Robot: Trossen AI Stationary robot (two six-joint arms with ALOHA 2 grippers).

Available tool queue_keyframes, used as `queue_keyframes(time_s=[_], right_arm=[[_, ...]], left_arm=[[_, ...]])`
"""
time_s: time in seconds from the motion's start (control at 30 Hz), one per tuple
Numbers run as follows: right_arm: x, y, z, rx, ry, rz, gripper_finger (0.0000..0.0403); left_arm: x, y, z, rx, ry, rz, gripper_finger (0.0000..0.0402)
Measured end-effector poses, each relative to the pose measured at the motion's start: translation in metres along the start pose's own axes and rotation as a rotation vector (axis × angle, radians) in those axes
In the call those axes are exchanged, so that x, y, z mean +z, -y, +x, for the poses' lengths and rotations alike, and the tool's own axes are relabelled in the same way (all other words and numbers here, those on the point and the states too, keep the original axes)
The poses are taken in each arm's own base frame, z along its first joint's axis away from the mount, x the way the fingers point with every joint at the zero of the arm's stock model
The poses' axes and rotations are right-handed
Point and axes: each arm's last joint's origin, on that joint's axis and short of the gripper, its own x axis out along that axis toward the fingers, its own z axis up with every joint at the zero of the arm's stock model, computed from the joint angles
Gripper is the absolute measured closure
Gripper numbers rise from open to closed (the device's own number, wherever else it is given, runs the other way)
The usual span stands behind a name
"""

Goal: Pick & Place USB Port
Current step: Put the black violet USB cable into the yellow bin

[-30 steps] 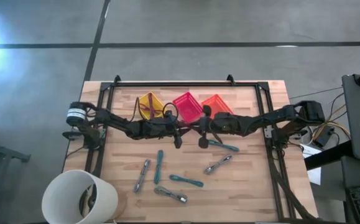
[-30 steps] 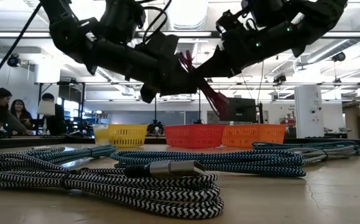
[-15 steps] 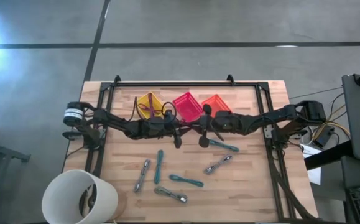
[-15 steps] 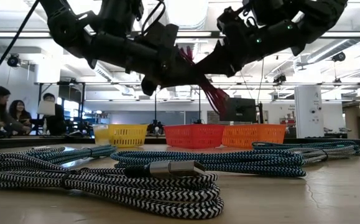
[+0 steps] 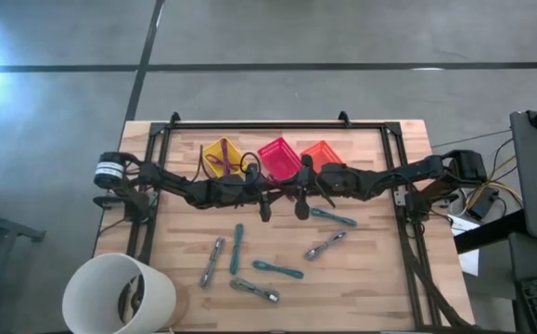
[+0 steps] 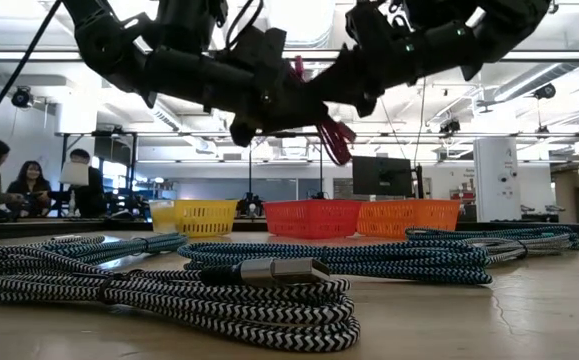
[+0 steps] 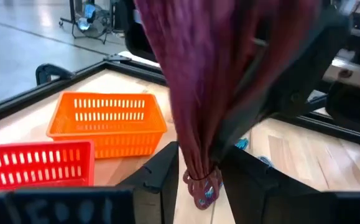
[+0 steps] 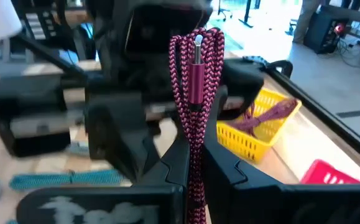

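The magenta USB cable (image 6: 331, 135) has just come up: a second ago its loose loops hung well below both sets of fingers in the low view, and now they hang about as far below them, all a little higher. I read that as a mid-air handover, with the placing not yet begun. The left gripper (image 7: 199, 177) has its fingers (image 7: 165, 171) on either side of the bundle's looped end, not yet clamping it. The right gripper (image 8: 192, 165) has its fingers shut tight on the other end, and the cable rises straight out from between them. It is a folded, braided bundle with a metallic pink plug. The yellow basket (image 8: 254, 134) beyond the right fingers already holds a purple cable (image 8: 270, 114).
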Motion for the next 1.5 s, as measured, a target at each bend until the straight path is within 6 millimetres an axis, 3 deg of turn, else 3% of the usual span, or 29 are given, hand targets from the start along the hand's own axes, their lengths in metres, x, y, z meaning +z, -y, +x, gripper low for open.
queue_keyframes(time_s=[0.23,0.5,0.6,0.8,1.0,1.27,1.5], right_arm=[[0.010,-0.002,0.002,0.019,0.029,0.003,0.0380],[0.010,-0.002,0.002,0.019,0.029,0.030,0.0380],[0.010,-0.001,0.002,0.018,0.026,0.066,0.0378],[0.008,-0.001,0.002,0.015,-0.001,0.054,0.0342],[0.004,-0.001,0.001,0.005,-0.050,0.040,0.0294],[0.018,0.000,-0.023,-0.005,-0.085,0.011,0.0252],[0.030,0.001,-0.050,-0.008,-0.121,0.035,0.0239]], left_arm=[[0.000,0.008,-0.002,-0.028,0.011,0.057,0.0293],[-0.001,0.007,-0.002,-0.016,0.011,0.079,0.0377],[-0.001,0.007,-0.002,-0.016,0.010,0.079,0.0391],[-0.002,0.007,-0.002,-0.017,0.006,0.072,0.0377],[-0.001,0.007,-0.002,-0.018,0.009,0.024,0.0389],[0.000,-0.001,-0.012,0.105,-0.099,-0.048,0.0386],[0.034,-0.024,-0.048,0.331,-0.164,-0.074,0.0387]])
